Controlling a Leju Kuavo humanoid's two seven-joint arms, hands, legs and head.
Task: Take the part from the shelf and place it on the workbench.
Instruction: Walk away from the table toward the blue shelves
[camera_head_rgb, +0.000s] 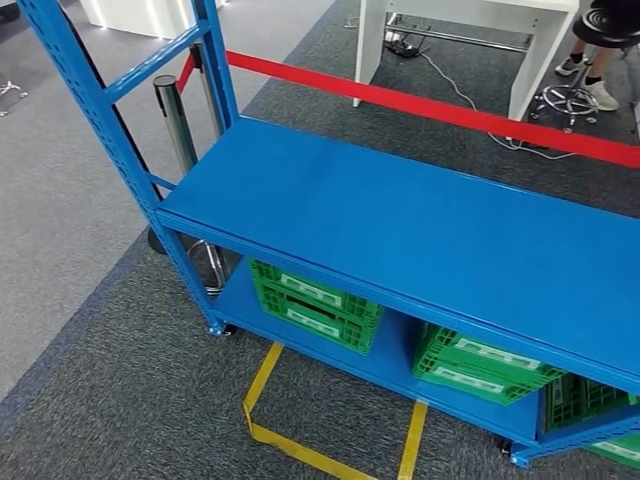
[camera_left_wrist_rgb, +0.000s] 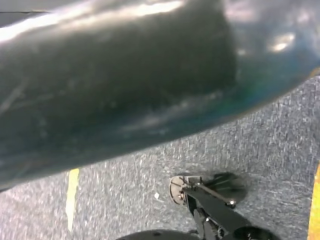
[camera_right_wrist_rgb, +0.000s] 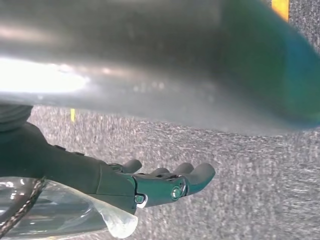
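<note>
A blue shelf unit (camera_head_rgb: 407, 225) is being viewed from above in the head view, its broad upper deck bare and running from the near right toward the far left. Green crates (camera_head_rgb: 317, 305) are being stored on its lower level, one toward the left and others toward the right, and their contents are hidden by the deck, so the part's whereabouts cannot be told. A red barrier tape (camera_head_rgb: 423, 105) is being stretched along the far side, and yellow floor tape (camera_head_rgb: 264, 400) is being shown on the grey carpet at the near side.

The right hand (camera_right_wrist_rgb: 158, 182) is being held over the carpet in the right wrist view, fingers extended loosely and apart, nothing held. The left hand's state cannot be told from the left wrist view.

Trouble is being judged likely from the low reach: an arm could be struck against the deck's front edge while a crate is being approached. The wrong crate could be chosen, since the part is not being seen.
</note>
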